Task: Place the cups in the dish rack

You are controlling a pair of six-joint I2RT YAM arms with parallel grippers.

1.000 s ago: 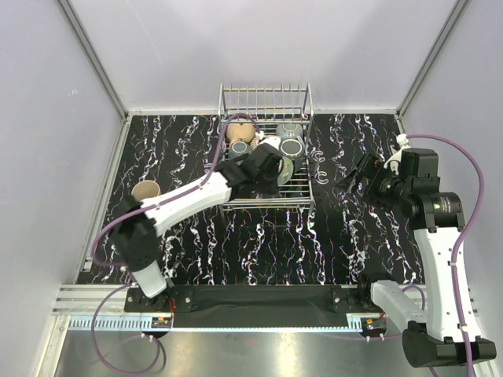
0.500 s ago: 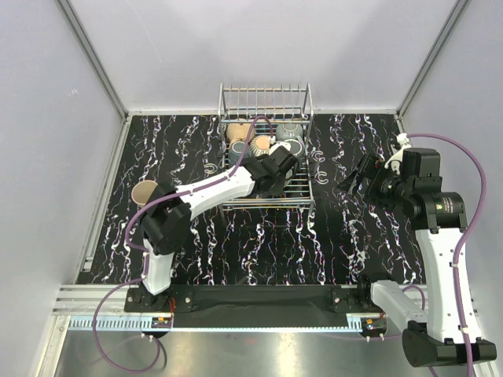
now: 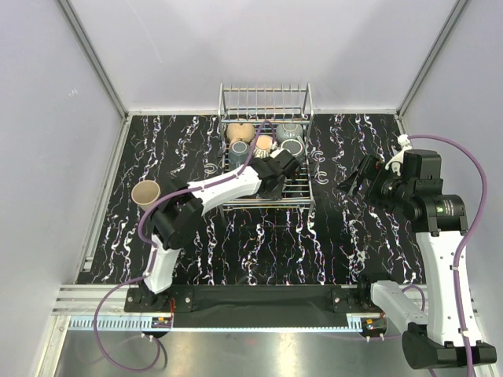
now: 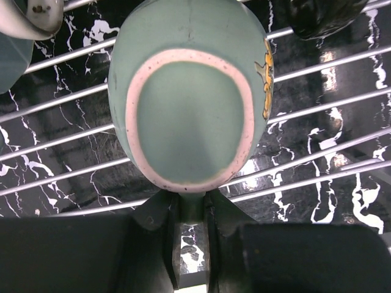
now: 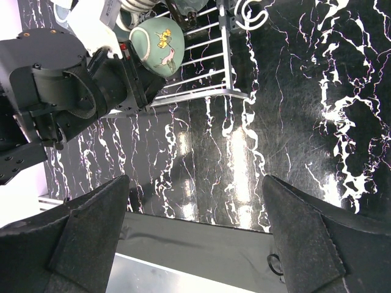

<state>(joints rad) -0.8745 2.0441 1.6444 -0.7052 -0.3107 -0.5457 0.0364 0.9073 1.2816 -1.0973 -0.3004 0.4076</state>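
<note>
Black, white-veined tabletop (image 3: 259,236) fills a pale-walled enclosure, with the silver wire dish rack (image 3: 266,98) at the middle of its far edge. A teal cup (image 4: 189,116) with a pale pinkish foot ring and a yellow-and-white painted figure on its side is over the rack's near right part, just above the base wires; whether it rests on them I cannot tell. Its base faces the left wrist camera. The left arm stretches diagonally from its base across the table into the rack, and the left gripper (image 4: 190,210) is nearly closed, pinching the handle of the teal cup. Other cups (image 3: 240,132), tan, beige and grey-green, sit in the rack's far half. One tan cup (image 3: 146,191) stands upright near the table's left edge. The right arm is raised over the right side of the table, its right gripper (image 5: 195,180) spread wide with nothing in it, well apart from the rack.
</note>
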